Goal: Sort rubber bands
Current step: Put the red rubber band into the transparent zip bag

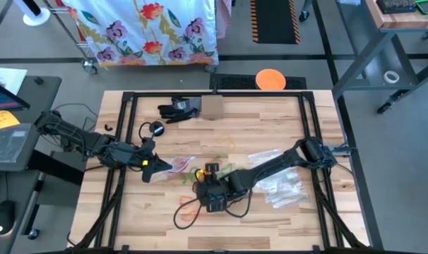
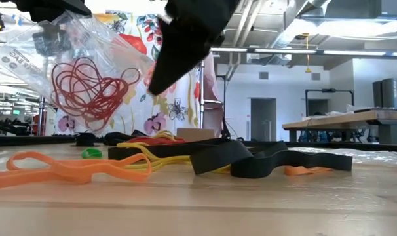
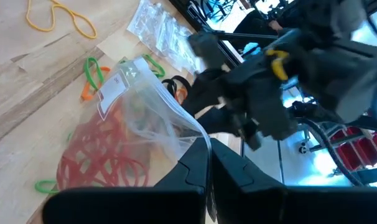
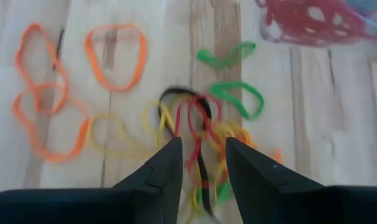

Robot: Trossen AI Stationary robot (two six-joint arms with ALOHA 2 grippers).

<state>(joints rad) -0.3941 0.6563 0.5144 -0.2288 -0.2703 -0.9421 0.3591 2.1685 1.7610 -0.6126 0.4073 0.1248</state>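
While I am watching from above, the left gripper (image 1: 152,166) is hanging over the left part of the table (image 1: 270,106) with its fingers (image 3: 195,171) clenched on the top edge of a clear plastic bag (image 3: 135,118). That bag is holding a bundle of red rubber bands (image 3: 98,168), and in the low view it is dangling above the wood with the red loops (image 2: 87,85) showing through it.

The right gripper (image 4: 201,158) is pointing down at a tangled pile of loose rubber bands (image 4: 195,124) just beside the bag. Its two fingers (image 4: 163,168) are standing apart with a gap between them, and I am seeing red, yellow and dark loops lying in that gap; nothing is being gripped as far as I can tell. Orange rubber bands (image 4: 114,56) are lying spread out to one side of the pile, and green rubber bands (image 4: 235,93) are lying on the other side, nearer the bag.

From table height, an orange loop (image 2: 61,169) is lying closest to the camera, with yellow bands (image 2: 156,160) and wide black bands (image 2: 264,160) behind it. More clear bags (image 1: 281,187) are lying flat near the right arm
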